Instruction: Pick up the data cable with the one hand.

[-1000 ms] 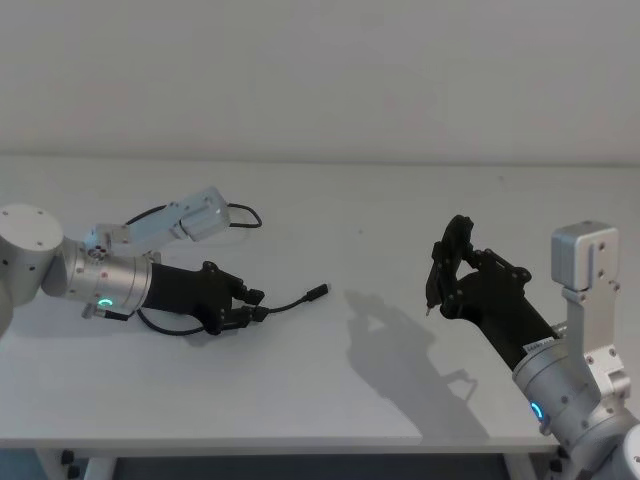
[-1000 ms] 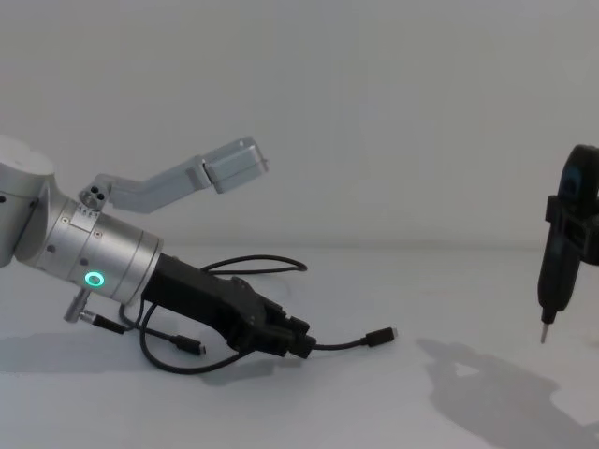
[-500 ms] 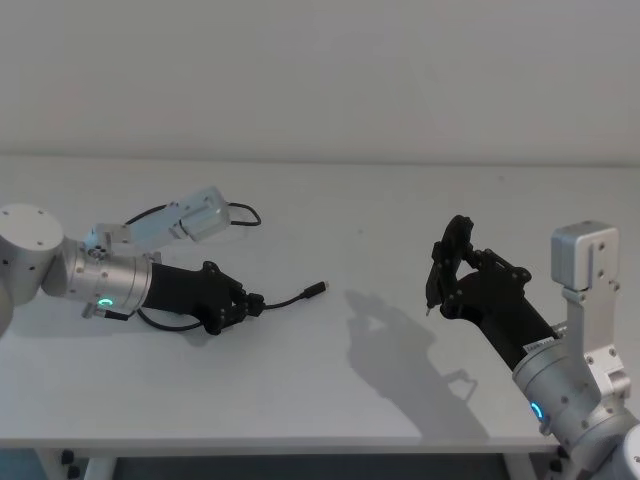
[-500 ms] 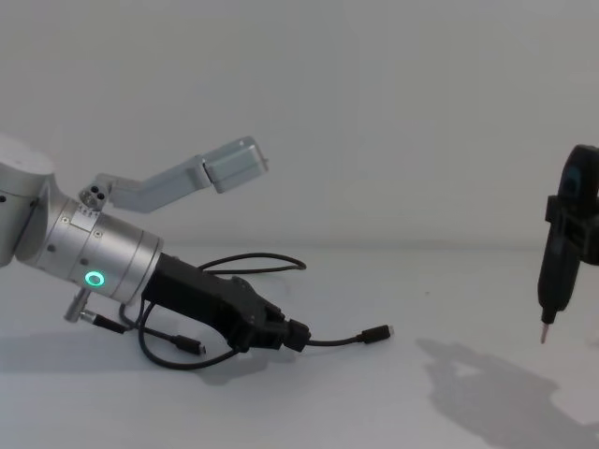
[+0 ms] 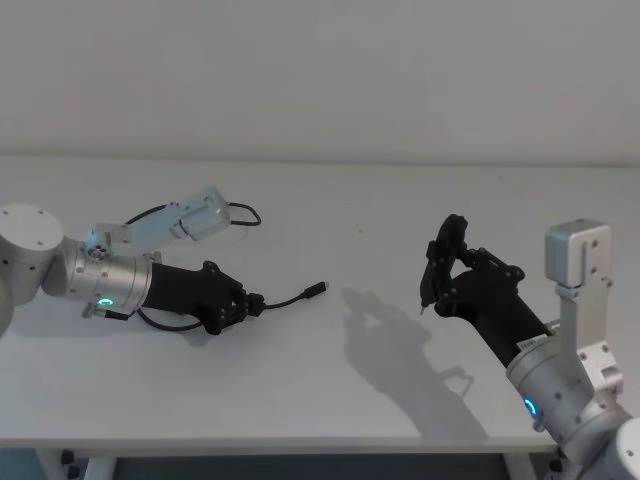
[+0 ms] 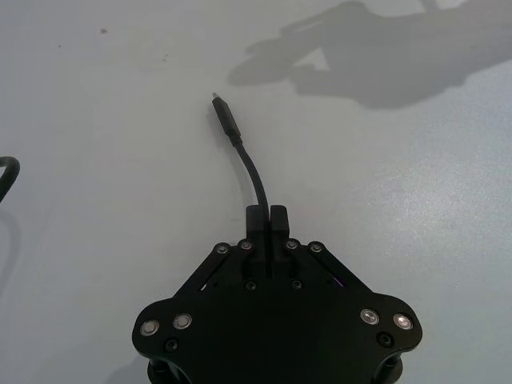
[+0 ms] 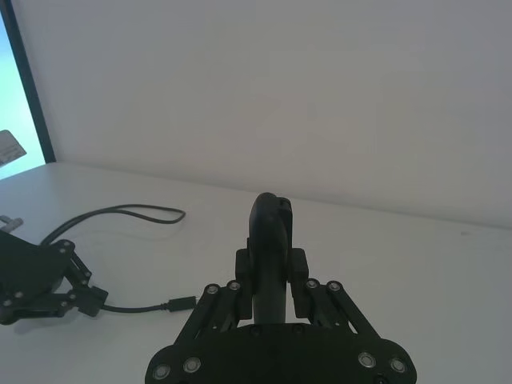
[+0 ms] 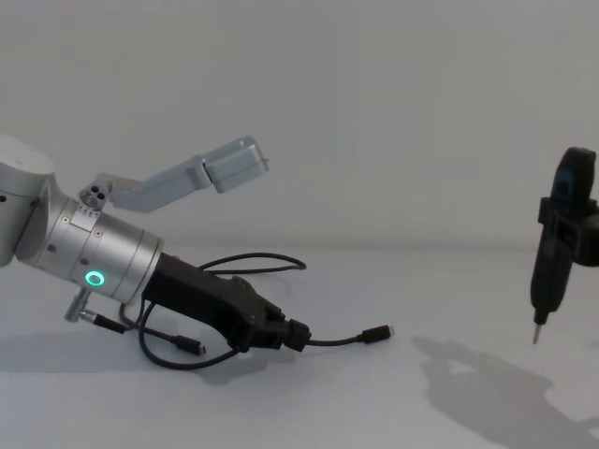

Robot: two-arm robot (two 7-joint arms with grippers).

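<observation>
The data cable [image 5: 291, 298] is a thin black cord on the white table [image 5: 330, 200], with a loop behind my left arm and one plug [image 5: 317, 290] lying free. My left gripper [image 5: 252, 300], the one hand with the green ring, lies low over the table and is shut on the cable a short way behind that plug. In the left wrist view the cord [image 6: 254, 172] runs out from between the closed fingertips [image 6: 257, 218]. The chest view shows the cable [image 8: 337, 342] ending at the plug [image 8: 379, 333] just above the tabletop. My right gripper [image 5: 445, 262] hovers at the right, away from the cable.
My right gripper [image 7: 270, 260] is closed around a black pen-like tool whose thin metal tip [image 8: 535, 329] points down. A second plug [image 8: 195, 347] of the cord lies under my left arm. The table's front edge [image 5: 300, 440] runs well below the left arm, and the right arm reaches across it.
My left gripper's fingers have closed onto the cable near its free end. The right arm has shifted slightly to the left.
</observation>
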